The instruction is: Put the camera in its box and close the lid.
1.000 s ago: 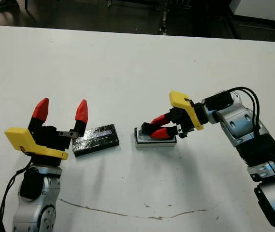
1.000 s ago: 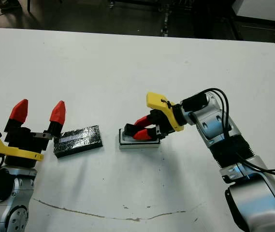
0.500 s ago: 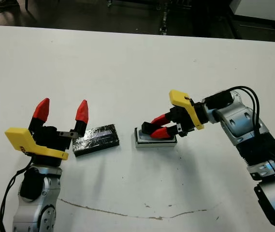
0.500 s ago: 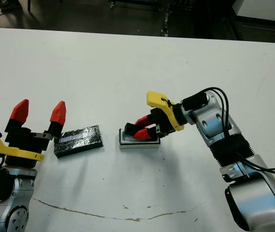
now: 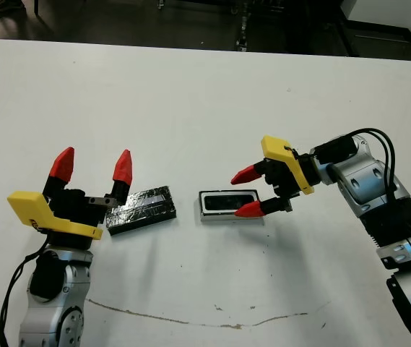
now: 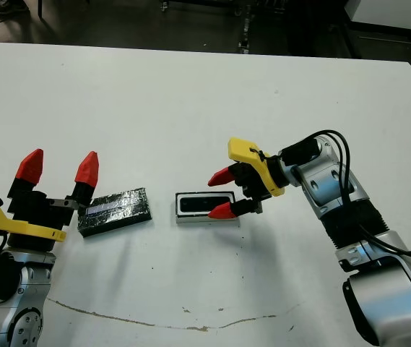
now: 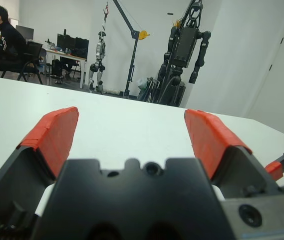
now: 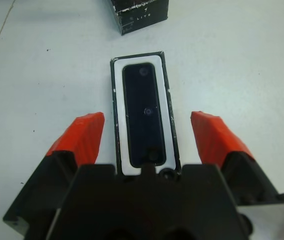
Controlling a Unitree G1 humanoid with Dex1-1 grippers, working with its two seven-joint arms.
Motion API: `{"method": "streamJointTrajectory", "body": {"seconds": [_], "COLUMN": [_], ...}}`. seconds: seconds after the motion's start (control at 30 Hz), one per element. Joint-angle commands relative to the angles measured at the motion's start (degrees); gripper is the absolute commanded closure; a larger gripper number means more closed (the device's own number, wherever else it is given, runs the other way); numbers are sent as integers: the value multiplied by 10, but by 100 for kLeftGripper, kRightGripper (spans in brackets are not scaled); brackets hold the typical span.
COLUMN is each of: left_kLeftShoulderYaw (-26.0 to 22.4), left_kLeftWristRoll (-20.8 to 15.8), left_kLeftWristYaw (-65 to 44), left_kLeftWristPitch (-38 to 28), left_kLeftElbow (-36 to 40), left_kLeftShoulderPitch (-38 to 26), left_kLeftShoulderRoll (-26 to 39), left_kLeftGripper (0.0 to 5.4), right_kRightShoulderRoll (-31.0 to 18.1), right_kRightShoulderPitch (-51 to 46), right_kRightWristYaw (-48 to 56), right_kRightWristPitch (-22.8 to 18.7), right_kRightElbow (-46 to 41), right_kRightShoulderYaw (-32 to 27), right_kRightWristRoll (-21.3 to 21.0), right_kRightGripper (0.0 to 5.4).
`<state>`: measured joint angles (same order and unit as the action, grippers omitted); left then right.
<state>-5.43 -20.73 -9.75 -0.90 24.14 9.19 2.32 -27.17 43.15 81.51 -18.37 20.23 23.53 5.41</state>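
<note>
White table (image 5: 191, 94); seated person (image 7: 2, 37), perhaps 2 robots (image 7: 184, 47) beyond.

1. I see the camera (image 8: 143, 117) matte black, sitting in the box (image 8: 116, 120): white inside, thin dark rim.
2. Lid (image 5: 144, 210): glossy wrinkly black, pale grey stripe.
3. Both grippers: red fingertips, black bodies, yellow brackets.
4. Worktop (image 5: 191, 108) white, one thin brownish scuff line near me.

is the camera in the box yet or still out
In. The camera lies flat inside the box, white lining showing all round it. The lid still lies apart on the table, so the box is open.
</note>
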Motion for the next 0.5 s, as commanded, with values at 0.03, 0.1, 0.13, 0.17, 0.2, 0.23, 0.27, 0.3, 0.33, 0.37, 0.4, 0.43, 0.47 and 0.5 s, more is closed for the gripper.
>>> {"method": "streamJointTrajectory", "body": {"seconds": [0.03, 0.1, 0.13, 0.17, 0.2, 0.23, 0.27, 0.3, 0.33, 0.37, 0.4, 0.43, 0.47, 0.5], "left_kLeftShoulderYaw": [1, 1, 1, 1, 1, 0, 0, 0, 1, 1, 1, 1, 1, 0], "left_kLeftWristRoll": [0, 2, 3, 4, 3, 2, 1, 0, 0, 0, 0, 0, -1, -1], "left_kLeftWristYaw": [0, 0, 0, 1, 0, 0, 0, 0, 0, 0, 0, 0, 0, 1], "left_kLeftWristPitch": [8, 8, 8, 7, 7, 6, 6, 7, 7, 7, 8, 8, 10, 11], "left_kLeftElbow": [6, 6, 6, 6, 6, 6, 5, 6, 6, 6, 7, 6, 7, 8], "left_kLeftShoulderPitch": [7, 8, 8, 8, 8, 8, 8, 8, 8, 8, 8, 8, 8, 8], "left_kLeftShoulderRoll": [4, 4, 4, 4, 4, 3, 2, 2, 2, 2, 2, 3, 3, 3], "left_kLeftGripper": [0, 0, 0, 0, 0, 0, 0, 0, 0, 0, 0, 0, 0, 0], "right_kRightShoulderRoll": [-14, -15, -15, -15, -17, -20, -23, -26, -30, -34, -37, -41, -43, -45], "right_kRightShoulderPitch": [-4, -3, 0, 2, 5, 6, 7, 6, 4, 0, -5, -11, -22, -36], "right_kRightWristYaw": [5, 6, 7, 8, 8, 7, 5, 3, 2, -3, -9, -17, -31, -49], "right_kRightWristPitch": [15, 8, -1, -7, -14, -16, -16, -15, -11, -11, -14, -18, -28, -43], "right_kRightElbow": [5, 5, 4, 4, 0, -6, -12, -21, -29, -42, -54, -66, -82, -101], "right_kRightShoulderYaw": [-5, -8, -11, -13, -17, -22, -29, -38, -48, -60, -72, -84, -104, -124], "right_kRightWristRoll": [-5, -1, 2, 4, 6, 8, 10, 15, 20, 26, 33, 39, 51, 63], "right_kRightGripper": [37, 4, 2, 2, 2, 2, 2, 2, 2, 2, 2, 2, 2, 2]}}
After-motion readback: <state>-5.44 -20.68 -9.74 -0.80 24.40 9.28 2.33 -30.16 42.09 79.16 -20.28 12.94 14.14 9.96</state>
